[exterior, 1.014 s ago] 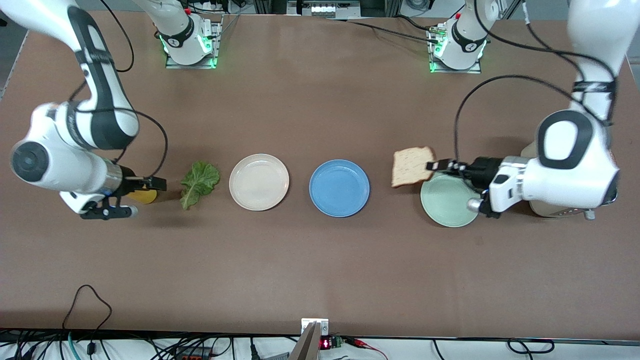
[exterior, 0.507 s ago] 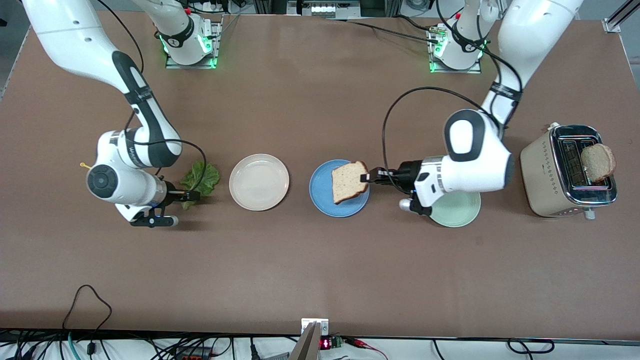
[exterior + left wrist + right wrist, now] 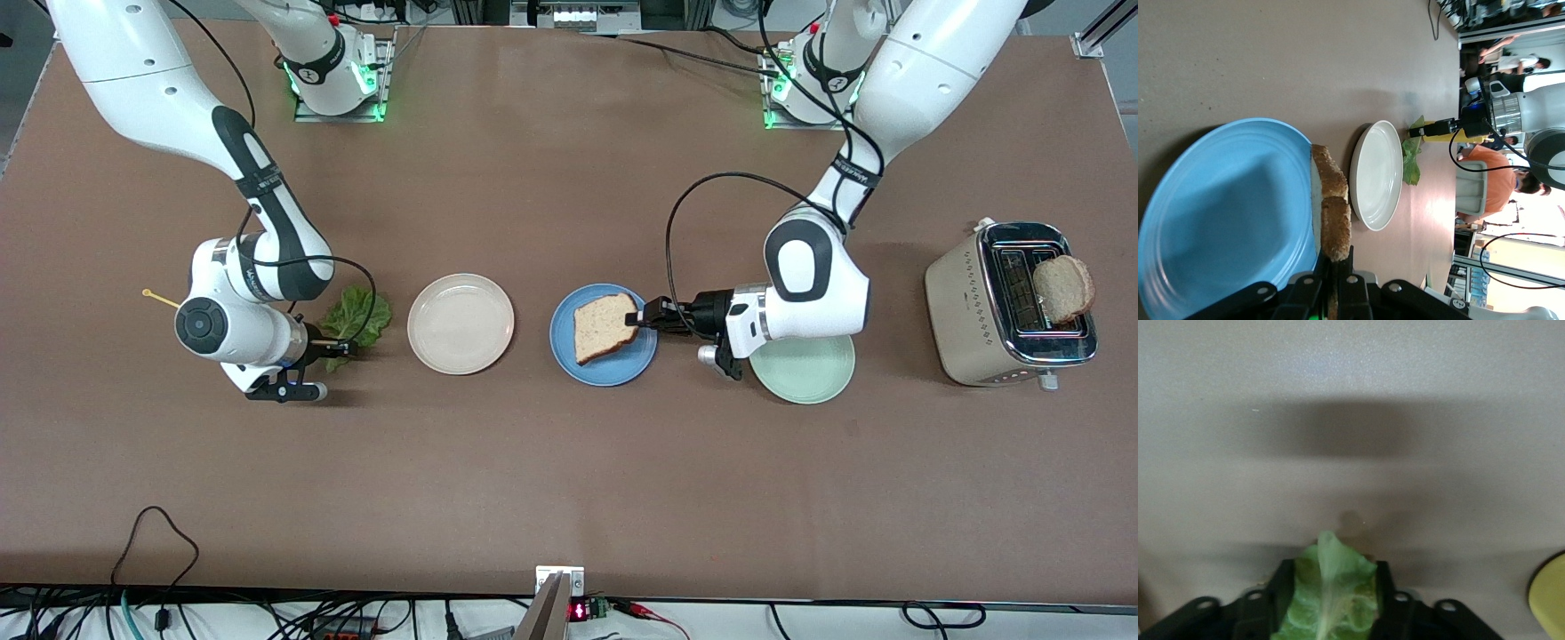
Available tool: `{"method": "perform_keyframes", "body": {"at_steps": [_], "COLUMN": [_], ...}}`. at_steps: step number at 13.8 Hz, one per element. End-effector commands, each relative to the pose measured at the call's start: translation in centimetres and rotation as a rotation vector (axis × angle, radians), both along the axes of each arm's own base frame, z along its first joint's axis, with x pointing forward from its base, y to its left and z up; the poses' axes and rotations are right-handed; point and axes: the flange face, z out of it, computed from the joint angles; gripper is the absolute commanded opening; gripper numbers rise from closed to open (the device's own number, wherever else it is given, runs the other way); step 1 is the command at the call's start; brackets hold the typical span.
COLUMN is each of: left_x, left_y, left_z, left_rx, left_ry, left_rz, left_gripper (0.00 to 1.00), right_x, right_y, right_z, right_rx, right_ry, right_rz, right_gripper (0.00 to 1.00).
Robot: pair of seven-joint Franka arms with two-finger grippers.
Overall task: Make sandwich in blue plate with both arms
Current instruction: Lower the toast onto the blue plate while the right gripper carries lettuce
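The blue plate sits mid-table. My left gripper is shut on a bread slice by its crust and holds it tilted, low over the plate. In the left wrist view the slice shows edge-on between the fingers, beside the blue plate. The green lettuce leaf lies on the table toward the right arm's end. My right gripper is at its stem end, open. In the right wrist view the leaf lies between the spread fingers. A second bread slice stands in the toaster.
A cream-white plate lies between the lettuce and the blue plate. A mint-green plate lies partly under my left wrist. A toaster stands at the left arm's end. A yellow squeeze bottle stands by my right arm.
My left arm carried the bread from over the mint-green plate to low over the blue plate. My right gripper moved up to the lettuce, and the leaf now lies between its fingers.
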Motion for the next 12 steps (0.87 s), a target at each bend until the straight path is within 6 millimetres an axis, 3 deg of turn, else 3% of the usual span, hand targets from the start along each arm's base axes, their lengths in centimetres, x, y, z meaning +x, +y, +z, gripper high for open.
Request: {"method": "perform_keyframes", "body": {"at_steps": [1,3,5,11,12], "left_x": [-0.9,-1.2,-1.4,-1.5,-1.4], "left_y": [-1.3,-1.3,-1.5,-1.6,-1.4], "left_z": [-1.6,-3.2,-3.6,-3.7,-3.7], "left_rx": [-0.032,-0.028,-0.037,-0.034,-0.034], "left_ry": [-0.028,-0.041,-0.048,-0.051,-0.047], "left_rz": [0.026,0.011,0.012,0.005,0.01], "left_gripper": [0.0,0.0,0.0,0.0,0.16], "right_x": [-0.3,-0.3,-0.1,0.6,0.3], "right_y": [-0.1,0.0,0.5,5.5,7.4], "right_z": [0.8,1.4,3.3,10.7,12.4], "right_rx": [-0.003,0.003,0.023,0.08,0.086], "right_ry": [0.003,0.015,0.014,0.094,0.074], "right_rz": [0.009,0.07,0.202,0.594,0.653], "right_gripper": [0.1,0.01,0.0,0.0,0.0]}}
